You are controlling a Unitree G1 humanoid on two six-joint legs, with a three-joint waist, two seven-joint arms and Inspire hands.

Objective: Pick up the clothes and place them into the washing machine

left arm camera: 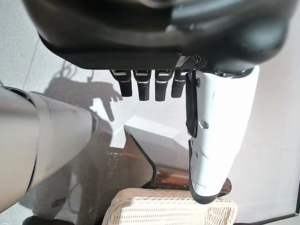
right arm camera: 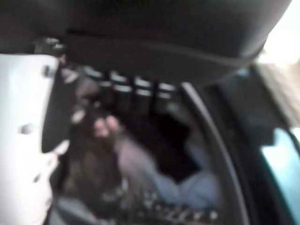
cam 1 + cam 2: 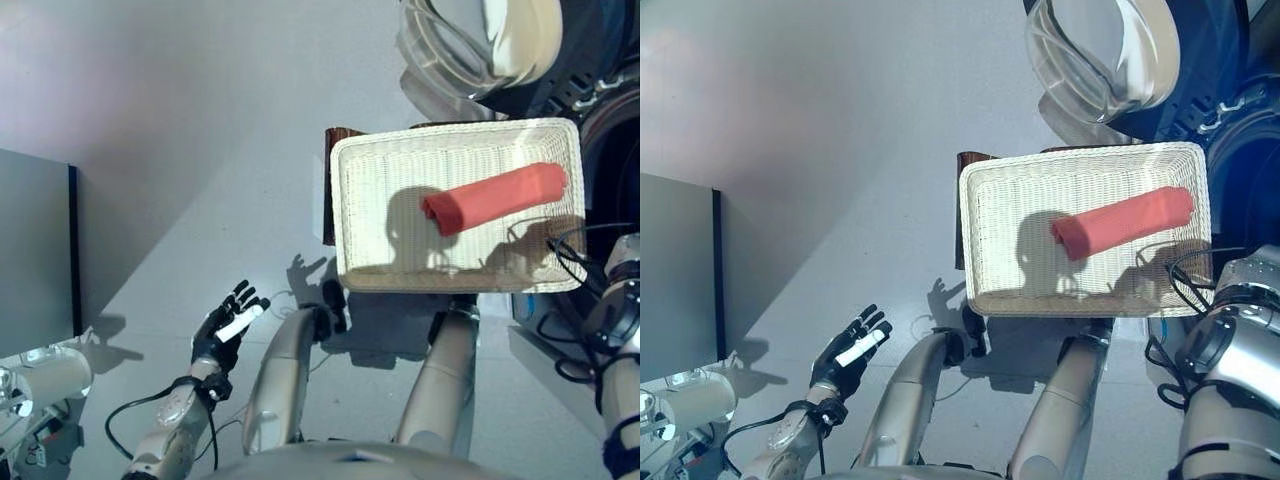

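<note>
Right hand (image 2: pixel 28 140) reaches into washing machine drum (image 2: pixel 220 154); grip state unreadable, clothes blurred beyond it. Left hand (image 3: pixel 228 328) open, idle. Red rolled cloth (image 3: pixel 495 198) remains in wicker basket (image 3: pixel 352 200). Risk: withdrawing arm snags basket rim, tipping it.

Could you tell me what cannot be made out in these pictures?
- Right hand: out of both eye views; its blurred wrist view leaves its grip unclear.
- Clothes in the washing machine drum: blurred, kinds unreadable.
- Washing machine door: cut off by the top edge in both eye views.
- Stool: mostly hidden under the basket.
</note>
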